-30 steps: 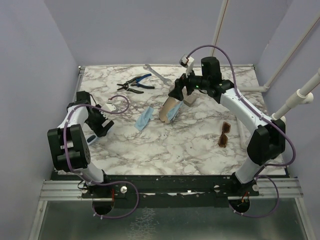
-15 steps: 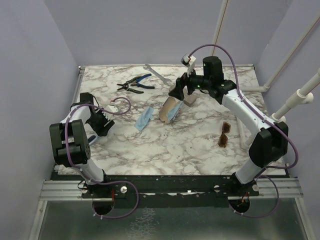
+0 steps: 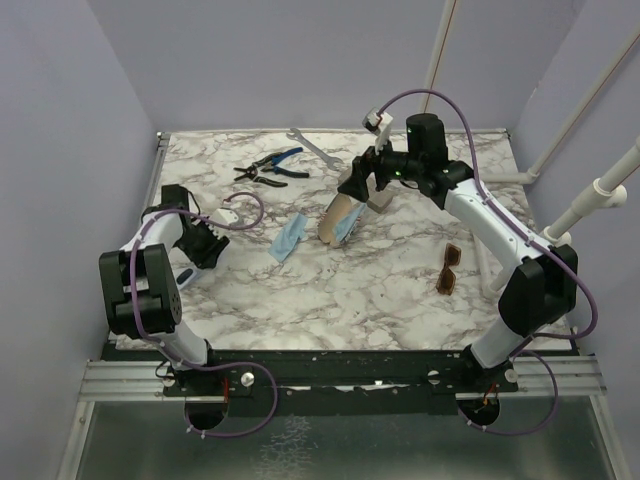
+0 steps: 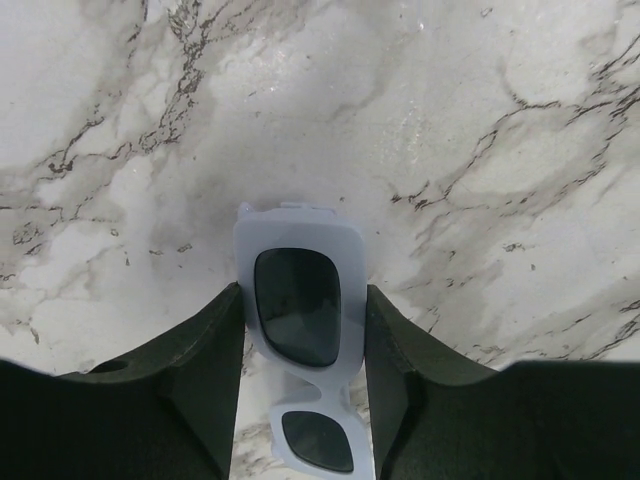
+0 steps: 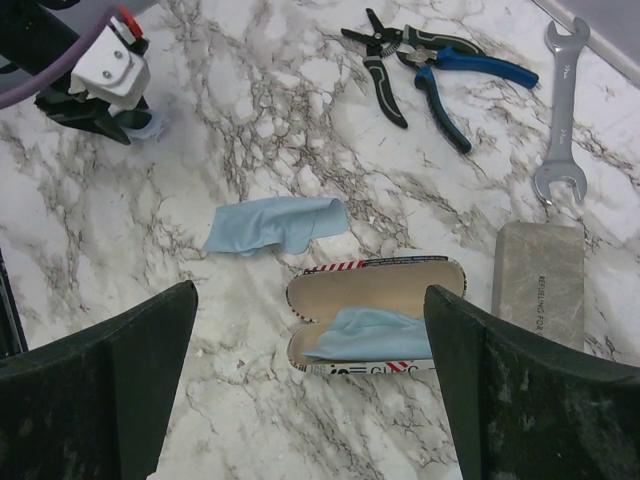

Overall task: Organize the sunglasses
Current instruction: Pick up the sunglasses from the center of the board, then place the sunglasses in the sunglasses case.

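Observation:
A pair of white-framed sunglasses (image 4: 298,300) with dark lenses lies on the marble table at the left. My left gripper (image 4: 302,292) is shut on it, one finger against each side of the frame; in the top view this gripper (image 3: 203,248) sits low over the table's left side. The amber-lensed sunglasses (image 3: 449,268) lie apart on the right side of the table. My right gripper (image 5: 310,292) hangs open, holding nothing, above an open striped glasses case (image 5: 372,290) with a light blue cloth (image 5: 378,335) inside it.
A second light blue cloth (image 5: 275,225) lies left of the open case. A grey oblong sharpening stone (image 5: 538,280) sits to its right. Pliers (image 3: 272,167) and a wrench (image 3: 312,147) lie near the back edge. Walls enclose the table.
My left gripper's fingers have come together onto the white-framed sunglasses, and the left arm has shifted slightly. The right arm has hardly moved.

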Controlling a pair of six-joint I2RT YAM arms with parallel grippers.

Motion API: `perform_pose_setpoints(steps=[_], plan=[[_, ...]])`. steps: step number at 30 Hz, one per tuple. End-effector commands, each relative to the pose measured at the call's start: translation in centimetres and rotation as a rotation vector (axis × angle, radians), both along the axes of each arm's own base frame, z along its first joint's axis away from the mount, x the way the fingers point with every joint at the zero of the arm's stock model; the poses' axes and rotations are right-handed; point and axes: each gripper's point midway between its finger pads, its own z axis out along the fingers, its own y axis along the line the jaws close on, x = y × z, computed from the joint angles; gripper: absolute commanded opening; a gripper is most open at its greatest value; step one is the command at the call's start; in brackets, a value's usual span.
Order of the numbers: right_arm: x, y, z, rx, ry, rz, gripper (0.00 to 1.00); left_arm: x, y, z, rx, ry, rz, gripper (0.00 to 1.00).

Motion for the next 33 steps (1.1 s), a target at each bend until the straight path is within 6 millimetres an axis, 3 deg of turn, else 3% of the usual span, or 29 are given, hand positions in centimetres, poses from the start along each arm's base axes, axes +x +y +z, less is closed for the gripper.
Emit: perform_pose_setpoints(steps=[1, 5, 9, 16, 21, 26, 30, 33], plan=[[-0.5, -0.6, 1.2, 0.001, -0.023, -0.012, 1.00, 1.7, -1.9, 3.9, -0.094, -0.107, 0.032, 0.08], [-0.1, -0.8, 1.8, 0.003, -0.024, -0.041, 1.00, 4.9, -4.6, 9.7, -0.184, -0.223, 0.101, 0.00], [1.3, -1.8, 2.0, -0.010, 0.014, -0.162, 1.00, 7.2, -8.3, 15.2, -0.268, -0.315, 0.223, 0.00], [3.4, -5.4, 0.1, -0.030, 0.114, -0.396, 1.00, 8.4, -15.4, 20.4, -0.400, -0.368, 0.333, 0.00], [4.9, -9.3, -1.6, 0.055, 0.172, -0.572, 1.00, 9.1, -20.4, 21.3, -0.438, -0.372, 0.336, 0.00], [5.9, -10.9, -5.5, 0.071, 0.346, -0.579, 0.97, 9.5, -25.6, 20.0, -0.430, -0.341, 0.307, 0.00], [6.3, -11.0, -8.6, 0.038, 0.449, -0.572, 0.82, 9.4, -30.0, 18.5, -0.414, -0.319, 0.254, 0.00], [6.1, -10.1, -9.8, 0.071, 0.502, -0.538, 0.79, 9.9, -32.4, 17.3, -0.415, -0.308, 0.249, 0.00]])
